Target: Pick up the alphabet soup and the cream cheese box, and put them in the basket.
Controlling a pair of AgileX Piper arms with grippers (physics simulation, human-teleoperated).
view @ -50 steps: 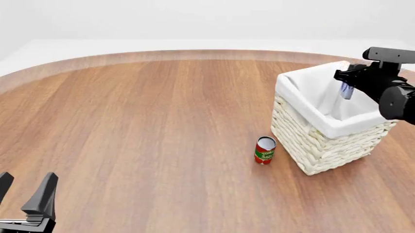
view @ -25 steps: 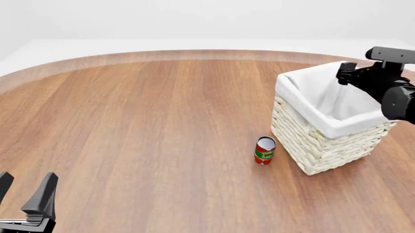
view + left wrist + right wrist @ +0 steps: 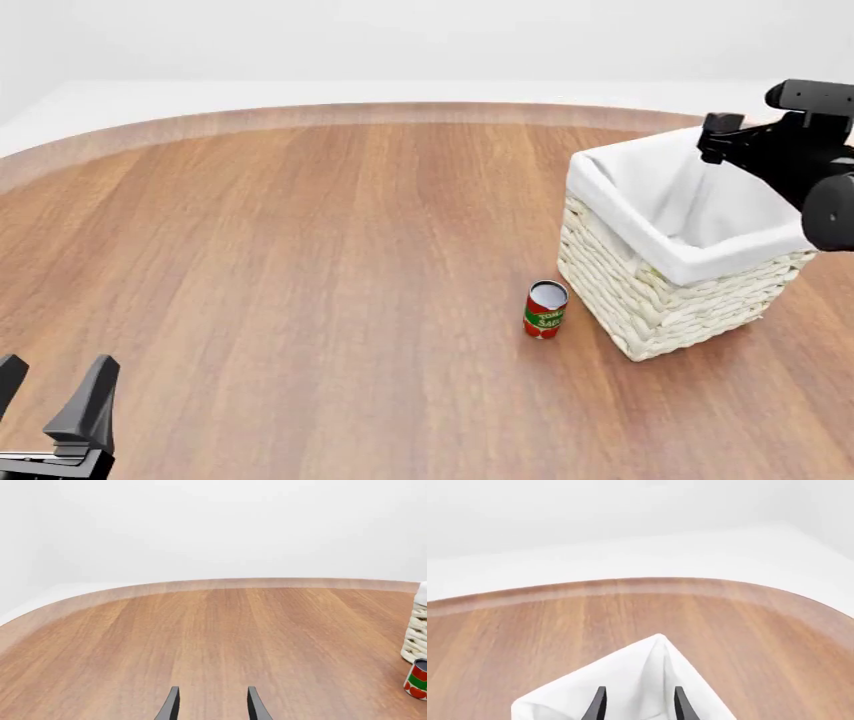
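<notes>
Neither the alphabet soup nor the cream cheese box shows anywhere on the table in any view; I judge both are likely down inside the basket, though its white liner hides the interior and I cannot confirm it. That basket stands on the right half of the table, with the red can banded in green upright just beside its near-left corner, not touching that I can tell.

My right gripper hangs above the basket's far right rim, fingers spread with nothing between them; its wrist view shows only the liner's peaked corner beyond the tips. My left gripper is parked low at the near left edge, well apart from everything, fingers likewise spread and empty.

I take the step in hand to be clearing the right arm. To do it well I'd lift straight up before drawing back, keeping the fingertips off the liner fold so the basket isn't dragged or tipped toward the red can.
</notes>
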